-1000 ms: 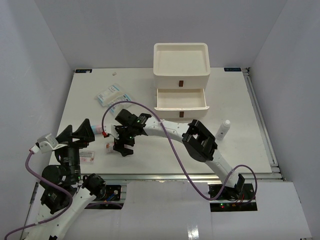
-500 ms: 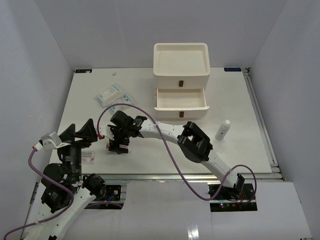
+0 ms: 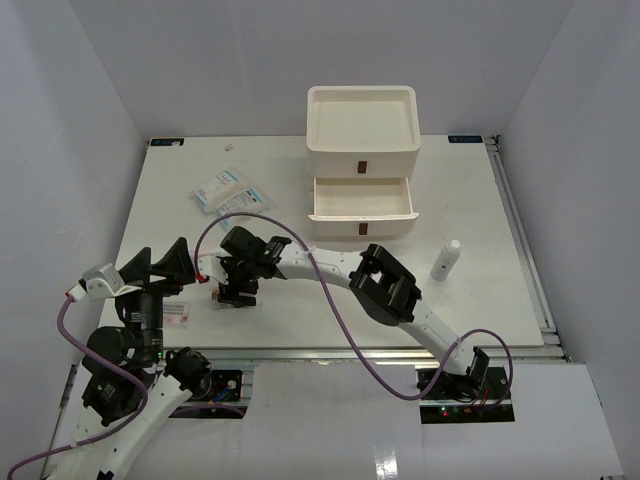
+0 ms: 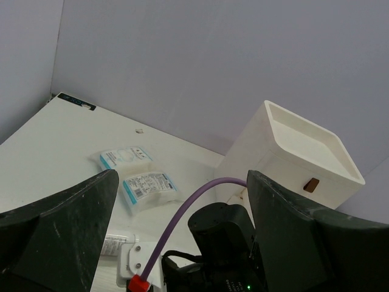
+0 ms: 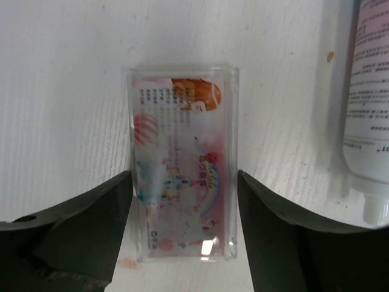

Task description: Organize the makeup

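Two right jaws flank the clear box [image 5: 184,161].

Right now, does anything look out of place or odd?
Nothing is spilled or damaged. One drawer stands pulled out, and a small white bit lies alone near the far edge of the table. The right gripper is open either side of a clear case.

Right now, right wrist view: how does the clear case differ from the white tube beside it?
The clear case is transparent and box-shaped with a pink printed insert; the white tube is opaque and rounded with small dark print. The clear case lies between the fingers of the right end effector; the white tube lies outside them. The clear case shows whole; the white tube is cut by the frame edge. Both lie flat on the table, roughly parallel.
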